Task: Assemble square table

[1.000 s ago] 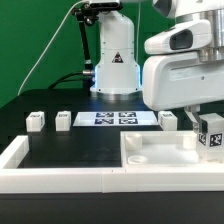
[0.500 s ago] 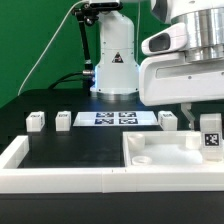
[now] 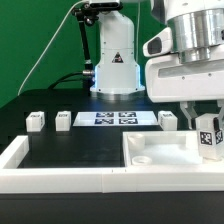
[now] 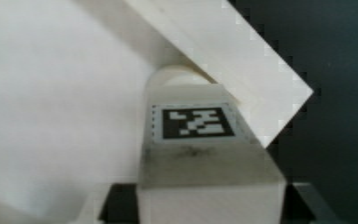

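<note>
Leg (image 3: pixel 209 140) still upright, pinched by end effector (image 3: pixel 206 120) over slab (image 3: pixel 160 152) corner; 3 legs (image 3: pixel 64 119) behind.

My counter (image 3: pixel 70 145) is black. In a row on it stand a short white leg (image 3: pixel 36 121), a second leg (image 3: pixel 64 119) and a third leg (image 3: pixel 168 119), the marker board (image 3: pixel 117 118) lying between the last two. The square slab (image 3: pixel 165 148) lies at the exterior view's right, against the border wall (image 3: pixel 60 175).

Claw (image 3: pixel 204 116) is pinching a tagged leg (image 3: pixel 208 138) over the square slab's (image 3: pixel 160 152) near right corner. Three spare legs (image 3: pixel 36 121) (image 3: pixel 63 119) (image 3: pixel 168 119) sit on the bench (image 3: pixel 60 150).
</note>
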Robot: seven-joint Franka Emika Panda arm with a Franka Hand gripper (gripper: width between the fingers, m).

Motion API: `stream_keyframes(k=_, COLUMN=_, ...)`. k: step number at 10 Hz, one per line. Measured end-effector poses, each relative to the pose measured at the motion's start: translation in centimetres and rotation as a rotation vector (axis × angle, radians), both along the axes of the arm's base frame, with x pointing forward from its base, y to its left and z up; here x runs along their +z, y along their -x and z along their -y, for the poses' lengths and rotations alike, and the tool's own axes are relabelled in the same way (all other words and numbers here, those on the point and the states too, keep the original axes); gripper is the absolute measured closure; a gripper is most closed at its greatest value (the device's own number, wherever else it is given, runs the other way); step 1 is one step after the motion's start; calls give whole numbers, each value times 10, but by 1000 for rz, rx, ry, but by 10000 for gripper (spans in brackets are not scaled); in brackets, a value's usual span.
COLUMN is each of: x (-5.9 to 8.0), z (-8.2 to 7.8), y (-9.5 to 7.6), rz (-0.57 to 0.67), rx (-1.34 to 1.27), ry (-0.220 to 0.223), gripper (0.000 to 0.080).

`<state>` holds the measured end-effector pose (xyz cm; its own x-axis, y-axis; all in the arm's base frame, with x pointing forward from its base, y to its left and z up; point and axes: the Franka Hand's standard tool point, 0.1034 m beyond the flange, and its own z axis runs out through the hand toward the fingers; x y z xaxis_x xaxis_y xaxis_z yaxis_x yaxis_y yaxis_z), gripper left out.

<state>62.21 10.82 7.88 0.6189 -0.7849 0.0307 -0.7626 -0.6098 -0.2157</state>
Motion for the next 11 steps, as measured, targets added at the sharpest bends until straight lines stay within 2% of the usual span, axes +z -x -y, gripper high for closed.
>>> stream_keyframes(k=6, x=-1, z=-1, y=4, rz=-68, rx=-397, ry=-110, gripper=505)
stream_keyframes(k=7, x=-2, z=-1, y=4, rz=-71, rx=-414, ry=-116, gripper=505)
stream_keyframes(k=8, x=-2, z=-1, y=4, rz=-67, rx=-382, ry=-110, gripper=435)
stream_keyframes(k=9, x=-2, z=-1, y=4, rz=-63, rx=-350, ry=-104, gripper=294)
stream_keyframes(k=10, x=-2, z=-3, y=4, rz=-54, rx=-296, ry=-94, gripper=294)
stream_keyframes(k=11, x=-5, z=-6, y=5, rz=-43, rx=-217, ry=-79, gripper=180)
